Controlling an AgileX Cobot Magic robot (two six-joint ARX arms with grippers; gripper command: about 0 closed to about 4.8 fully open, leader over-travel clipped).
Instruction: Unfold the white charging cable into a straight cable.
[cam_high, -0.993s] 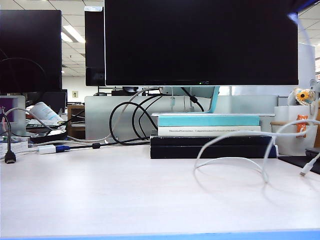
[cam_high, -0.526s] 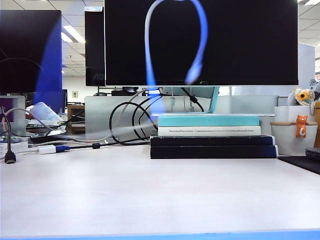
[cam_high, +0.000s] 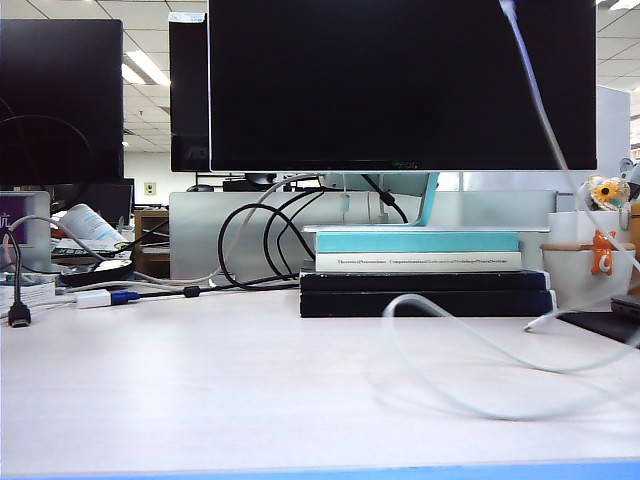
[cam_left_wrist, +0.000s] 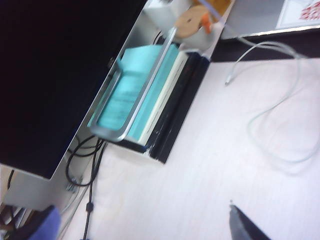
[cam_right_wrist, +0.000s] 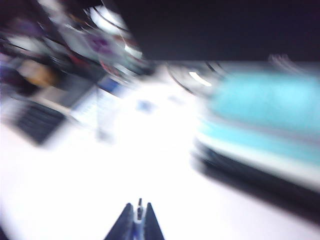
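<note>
Half a second ago the white charging cable (cam_high: 470, 405) swung blurred across the monitor (cam_high: 400, 85); now it loops on the bench (cam_high: 200, 390) at right, one strand rising out of frame. Right gripper (cam_right_wrist: 135, 219) shows jaws pressed together in a badly smeared view, anything pinched unclear. Left gripper (cam_left_wrist: 150, 225) is wide apart, empty, mostly cropped. Behind: stacked books (cam_high: 420, 270), office ceiling lights.
</note>
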